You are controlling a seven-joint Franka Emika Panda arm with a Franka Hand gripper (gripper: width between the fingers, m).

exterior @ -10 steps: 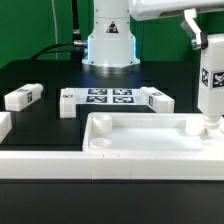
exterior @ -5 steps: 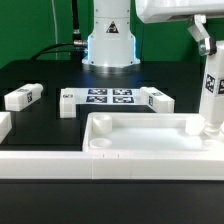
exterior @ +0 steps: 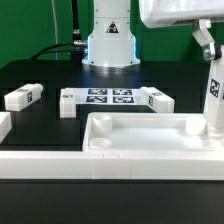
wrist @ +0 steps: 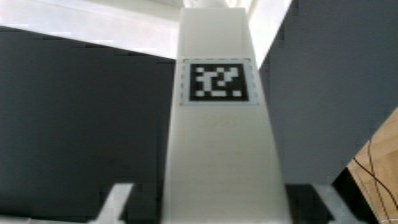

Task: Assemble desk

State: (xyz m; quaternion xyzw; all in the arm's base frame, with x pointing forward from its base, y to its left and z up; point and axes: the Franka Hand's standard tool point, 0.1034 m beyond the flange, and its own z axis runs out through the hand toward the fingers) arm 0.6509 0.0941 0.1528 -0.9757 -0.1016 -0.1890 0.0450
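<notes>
The desk top is a white tray with round corner sockets, lying at the front of the table. My gripper is shut on the upper end of a square white leg with a black-and-white tag. The leg stands nearly upright, with its lower end at the tray's near corner on the exterior view's right. In the wrist view the leg runs straight out between my gripper's fingers. Whether the leg's end sits in the socket is hidden.
Three loose legs lie behind the tray: one at the exterior view's left, one left of the marker board, one right of it. The marker board lies before the robot base. A low white rail runs along the front.
My gripper has carried the leg a little toward the exterior view's right and lower. The leg has stayed nearly upright, its lower end down at the tray's corner.
</notes>
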